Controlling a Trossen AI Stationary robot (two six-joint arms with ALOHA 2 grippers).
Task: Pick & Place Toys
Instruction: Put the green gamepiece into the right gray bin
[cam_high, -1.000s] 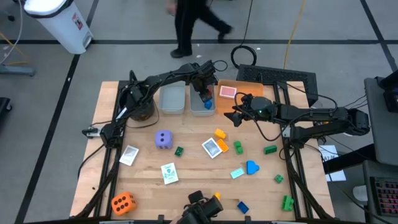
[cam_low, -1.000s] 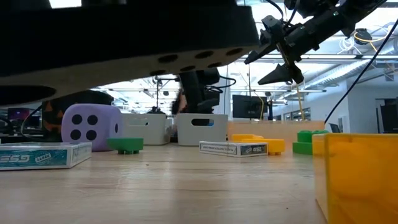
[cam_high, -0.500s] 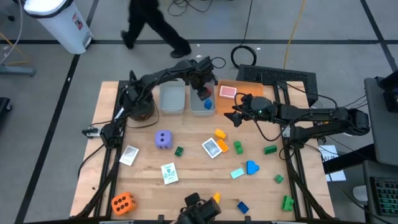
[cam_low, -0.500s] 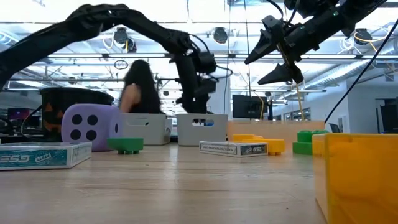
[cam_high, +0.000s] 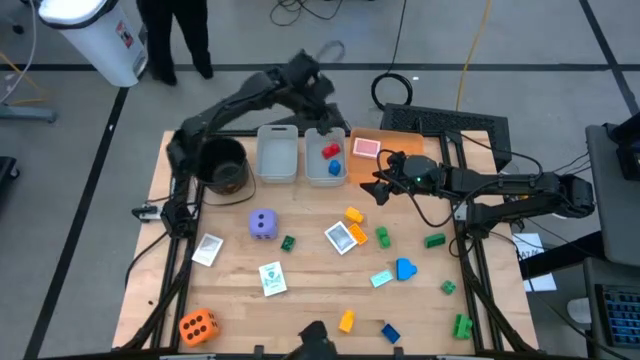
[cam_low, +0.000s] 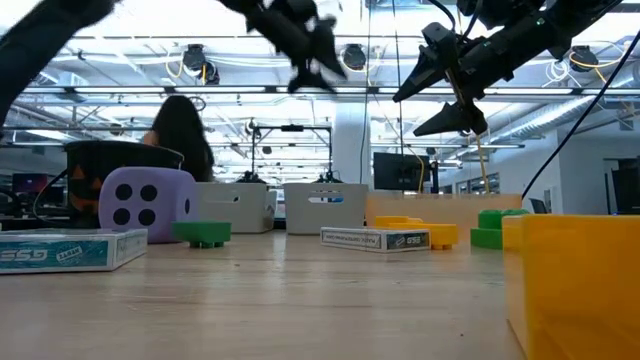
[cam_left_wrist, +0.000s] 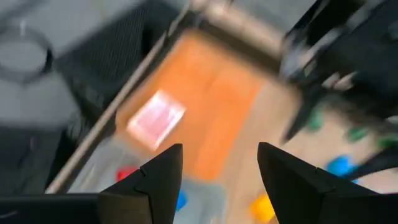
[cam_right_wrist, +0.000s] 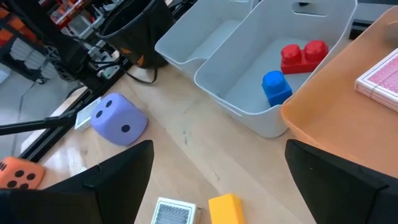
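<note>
red brick (cam_high: 331, 151) in bin (cam_high: 327, 172) (beside blue) | orange tray (cam_high: 385, 139) adjacent, seemingly touching

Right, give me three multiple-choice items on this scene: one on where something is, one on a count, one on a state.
1. Where is the red brick?
A. In the grey bin beside the orange tray
B. On the orange tray
C. Next to the purple die

2. How many bricks lie in that grey bin?
A. None
B. Two
C. Four

3. How is the right pincer?
A. Shut on a card
B. Shut on a brick
C. Open and empty

Answers:
1 A, the high view and right wrist view show it inside the bin.
2 B, a red one and a blue brick.
3 C, its fingers stand apart with nothing between them.
</note>
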